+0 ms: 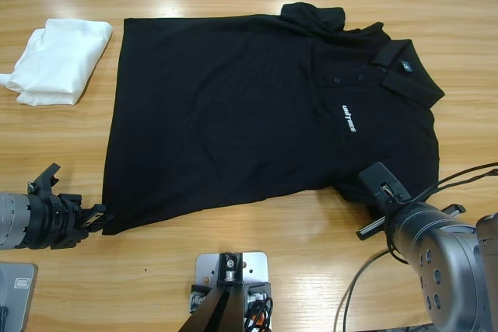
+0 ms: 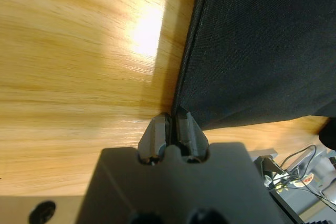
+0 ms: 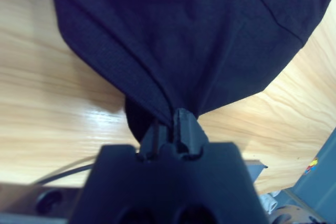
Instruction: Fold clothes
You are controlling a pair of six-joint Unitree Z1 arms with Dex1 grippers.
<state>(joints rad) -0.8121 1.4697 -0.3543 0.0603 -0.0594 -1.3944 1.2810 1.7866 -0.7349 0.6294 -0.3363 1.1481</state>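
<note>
— Polo shirt: where is it?
— Spread flat across the middle of the wooden table, collar toward the right of the frame. A white folded garment lies upper left.
— The pincers?
— Left gripper pinches the hem corner, lower left. Right gripper is clamped on the sleeve, lower right.

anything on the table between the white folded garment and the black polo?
Nothing: in the high view only a bare strip of wooden table separates the white folded garment from the hem edge of the black short-sleeved polo shirt.
</note>
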